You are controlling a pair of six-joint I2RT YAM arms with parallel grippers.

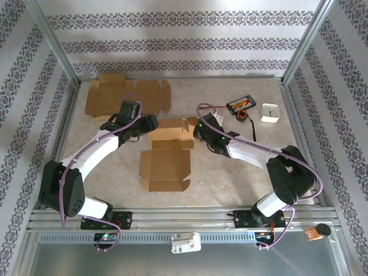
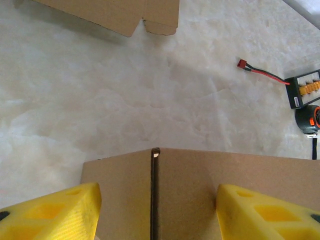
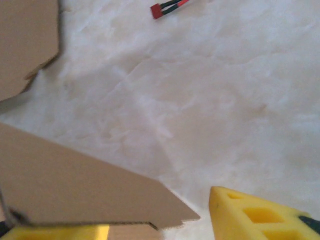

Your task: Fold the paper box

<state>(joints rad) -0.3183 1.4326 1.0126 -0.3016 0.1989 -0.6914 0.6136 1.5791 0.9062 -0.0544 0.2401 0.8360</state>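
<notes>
The brown paper box (image 1: pixel 166 154) lies in the middle of the table, its near panel flat and its far part with walls raised. My left gripper (image 1: pixel 150 123) is at the box's far left corner. In the left wrist view it (image 2: pixel 159 210) stands open, its yellow fingers (image 2: pixel 55 212) on either side of a cardboard panel (image 2: pixel 210 175) that has a dark slit. My right gripper (image 1: pixel 199 130) is at the far right corner. In the right wrist view it (image 3: pixel 155 225) is open, and a cardboard flap (image 3: pixel 75 185) lies over its left finger.
A second flat cardboard blank (image 1: pixel 126 95) lies at the back left. A black charger (image 1: pixel 241 105), a tape measure (image 1: pixel 243 117) and a small white box (image 1: pixel 269 112) sit at the back right. Metal frame posts stand at the table's corners.
</notes>
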